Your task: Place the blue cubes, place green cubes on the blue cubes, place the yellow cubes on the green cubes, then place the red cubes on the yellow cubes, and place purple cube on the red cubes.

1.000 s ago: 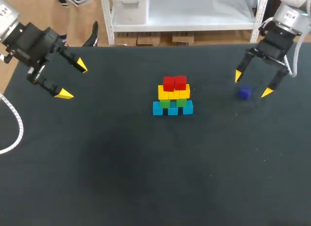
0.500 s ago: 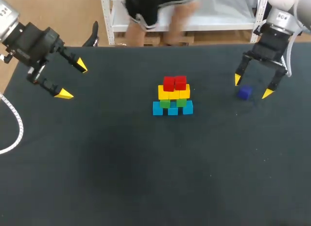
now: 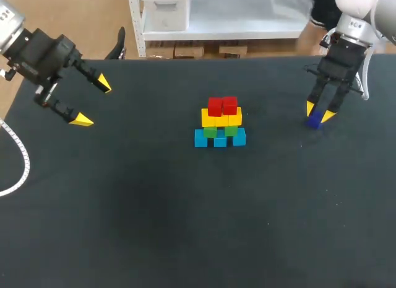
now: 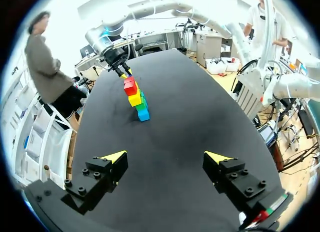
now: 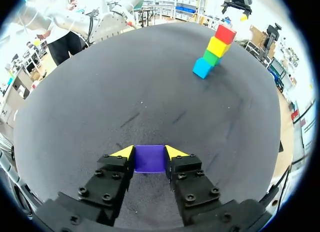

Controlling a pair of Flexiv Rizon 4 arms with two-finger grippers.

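A stack stands mid-table: blue cubes (image 3: 219, 138) at the base, green cubes (image 3: 220, 130) on them, yellow cubes (image 3: 221, 119) above, red cubes (image 3: 222, 105) on top. The purple cube (image 3: 313, 119) rests on the table at the far right. My right gripper (image 3: 320, 111) is shut on the purple cube (image 5: 149, 158), a yellow tip pressed to each side. The stack (image 5: 214, 46) lies well to the left of it. My left gripper (image 3: 91, 102) hovers open at the far left with nothing between its fingers; in its wrist view (image 4: 167, 156) the stack (image 4: 135, 97) is far ahead.
A white cable (image 3: 20, 158) curls over the table's left edge. Bare black tabletop (image 3: 185, 213) spreads in front of the stack and between it and both grippers.
My right gripper came down over the purple cube and its fingers closed onto it. The left arm stayed where it was.
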